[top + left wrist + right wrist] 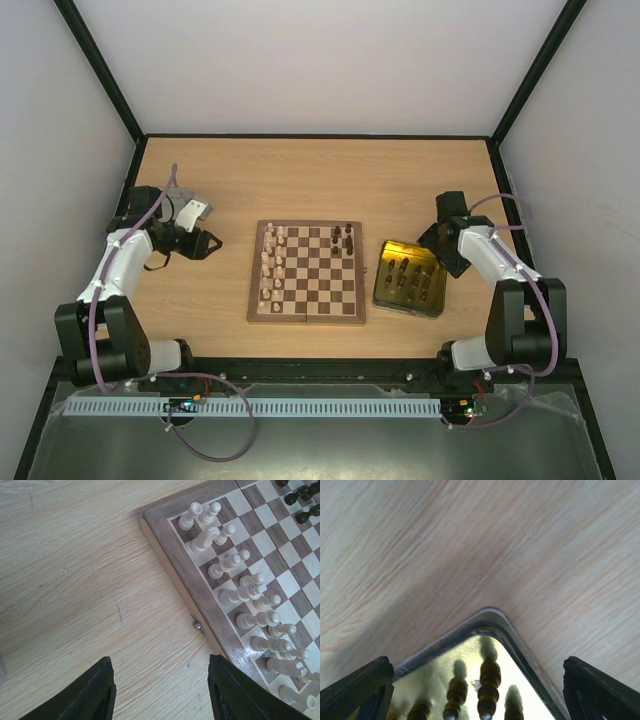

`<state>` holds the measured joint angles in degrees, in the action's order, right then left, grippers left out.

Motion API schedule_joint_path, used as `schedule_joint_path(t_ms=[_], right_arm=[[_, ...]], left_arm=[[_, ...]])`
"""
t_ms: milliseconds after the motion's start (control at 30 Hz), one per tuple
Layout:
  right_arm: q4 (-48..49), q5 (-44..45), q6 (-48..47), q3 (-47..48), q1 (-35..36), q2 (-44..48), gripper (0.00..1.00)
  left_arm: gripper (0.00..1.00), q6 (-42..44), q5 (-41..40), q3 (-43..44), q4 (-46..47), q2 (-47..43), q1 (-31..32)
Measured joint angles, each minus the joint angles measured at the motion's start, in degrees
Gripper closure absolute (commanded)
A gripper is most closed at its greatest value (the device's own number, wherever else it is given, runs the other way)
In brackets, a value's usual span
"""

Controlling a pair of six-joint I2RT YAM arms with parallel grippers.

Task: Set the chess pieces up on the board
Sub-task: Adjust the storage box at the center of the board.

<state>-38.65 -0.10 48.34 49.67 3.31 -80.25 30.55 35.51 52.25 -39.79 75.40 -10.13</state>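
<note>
light wood worktop (300,180) held the chessboard (310,292), cream pieces (268,265) ranked on its left; left gripper (215,243) hung open beside it, right gripper (432,250) open above the yellow tray (408,310), likely to fetch dark pieces (405,272)

You have no text, label, brand, number or sign to read here: the square wooden chessboard with dark-brown and cream checks (315,278), the yellow shiny tray (392,249) and the pale wooden table (300,180) show none legible.

The board (310,278) is checked brown and cream, the tray (436,297) yellow.
</note>
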Motion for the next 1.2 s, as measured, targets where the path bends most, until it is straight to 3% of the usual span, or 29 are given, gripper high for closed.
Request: schedule_joint_path(t_ms=[767, 1000, 1100, 1200], right_arm=[[8.1, -9.6, -3.6, 6.9, -0.2, -7.5, 0.20], [9.0, -11.7, -4.4, 7.3, -0.2, -8.0, 0.30], [9.1, -13.0, -4.4, 7.5, -0.2, -7.1, 0.42], [9.2, -14.1, -4.2, 7.1, 0.0, -4.0, 0.45]], left_arm=[[0.47, -2.7, -2.2, -1.8, 2.3, -0.2, 3.2], [0.47, -4.0, -3.5, -1.8, 3.4, -0.2, 5.1], [0.52, -4.3, -3.9, -1.8, 3.5, -0.2, 5.5], [0.58, -4.8, -4.3, -1.8, 3.5, -0.2, 5.8]])
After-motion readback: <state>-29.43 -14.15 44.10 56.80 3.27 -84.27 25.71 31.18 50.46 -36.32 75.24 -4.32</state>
